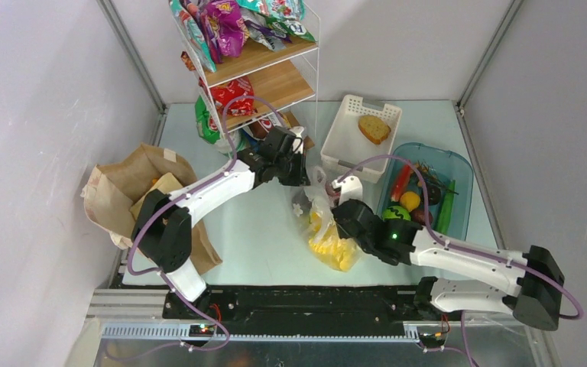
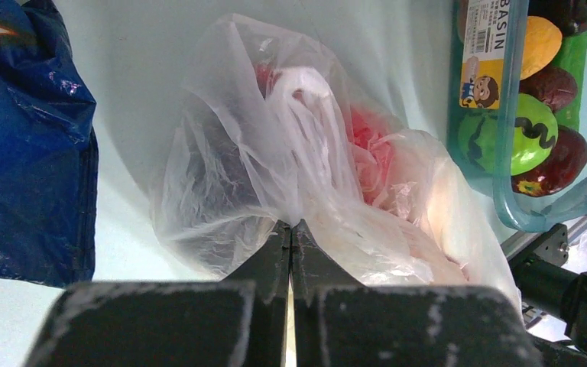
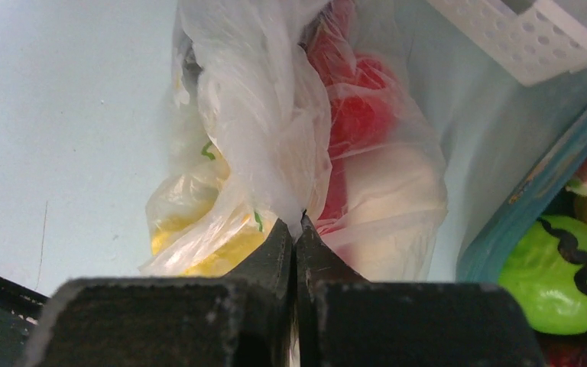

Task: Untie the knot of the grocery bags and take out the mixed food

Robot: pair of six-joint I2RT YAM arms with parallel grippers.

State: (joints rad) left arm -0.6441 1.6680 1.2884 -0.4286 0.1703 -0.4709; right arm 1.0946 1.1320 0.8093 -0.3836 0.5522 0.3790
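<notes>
The clear plastic grocery bag (image 1: 323, 229) lies mid-table between both arms, its neck bunched and twisted. Yellow food (image 1: 335, 249) fills its near end, and red food (image 3: 361, 115) shows through the film. My left gripper (image 1: 304, 177) is shut on the bag's far top; in the left wrist view its tips (image 2: 292, 225) pinch the film (image 2: 229, 176). My right gripper (image 1: 335, 209) is shut on the bag's bunched film (image 3: 252, 115) from the right, its tips meeting (image 3: 298, 219). The brown paper bag (image 1: 134, 187) lies crumpled at the left wall.
A blue-tinted tub (image 1: 461, 174) with toy produce stands right of the bag. A white basket (image 1: 348, 141) holding a bread slice sits behind it. A wire shelf (image 1: 264, 73) of snack packets stands at the back. A blue packet (image 2: 30, 153) lies left of the bag.
</notes>
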